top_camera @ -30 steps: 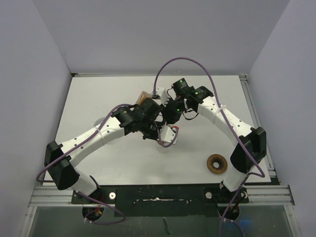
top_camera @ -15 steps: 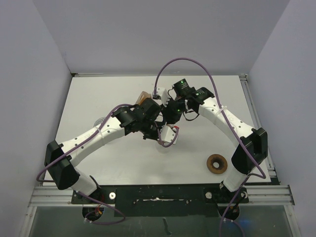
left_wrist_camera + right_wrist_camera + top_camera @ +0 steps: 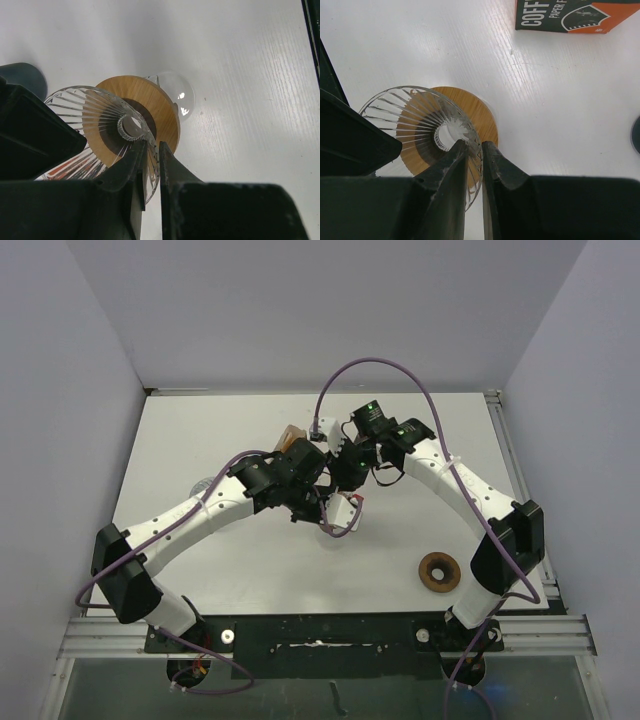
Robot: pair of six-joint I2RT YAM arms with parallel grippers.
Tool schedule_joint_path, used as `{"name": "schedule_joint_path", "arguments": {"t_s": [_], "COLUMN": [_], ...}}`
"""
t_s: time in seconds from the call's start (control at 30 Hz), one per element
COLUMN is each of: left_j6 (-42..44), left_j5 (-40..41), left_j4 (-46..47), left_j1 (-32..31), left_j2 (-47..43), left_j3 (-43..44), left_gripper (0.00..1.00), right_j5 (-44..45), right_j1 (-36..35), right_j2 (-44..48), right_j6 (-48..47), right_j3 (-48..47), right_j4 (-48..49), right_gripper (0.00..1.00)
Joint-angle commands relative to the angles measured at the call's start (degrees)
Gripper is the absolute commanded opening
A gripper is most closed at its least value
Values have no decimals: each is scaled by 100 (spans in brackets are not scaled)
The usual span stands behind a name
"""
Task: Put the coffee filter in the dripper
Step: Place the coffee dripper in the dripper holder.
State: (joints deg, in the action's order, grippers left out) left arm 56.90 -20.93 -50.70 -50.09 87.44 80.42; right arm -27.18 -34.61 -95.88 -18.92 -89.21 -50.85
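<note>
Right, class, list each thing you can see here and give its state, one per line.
dripper: upright, no filter inside
left gripper: shut on dripper rim
right gripper: shut on dripper rim
filter box: standing upright, printed face to the side
wooden ring: lying flat, nothing touching it

Clear ribbed glass dripper (image 3: pixel 420 115), round wooden collar (image 3: pixel 482 125) — wide mouth upward
</note>
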Motion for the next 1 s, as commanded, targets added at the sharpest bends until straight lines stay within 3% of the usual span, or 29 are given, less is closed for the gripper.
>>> {"name": "schedule_joint_path", "arguments": {"t_s": [0.0, 0.97], "left_j6": [-325, -510], "left_j5": [216, -159], "left_j4": [-406, -459], "left_j1": [156, 335], "left_j2": [375, 545], "left_j3": [-140, 26], "left_gripper": [3, 3], "right_j5": [768, 916], "right_j1": [-28, 51], "right_j2": [-248, -422], "right_j6": [-269, -200], "right_j3": [416, 597], "right_j4": [-674, -593], "right_gripper": [14, 14]}}
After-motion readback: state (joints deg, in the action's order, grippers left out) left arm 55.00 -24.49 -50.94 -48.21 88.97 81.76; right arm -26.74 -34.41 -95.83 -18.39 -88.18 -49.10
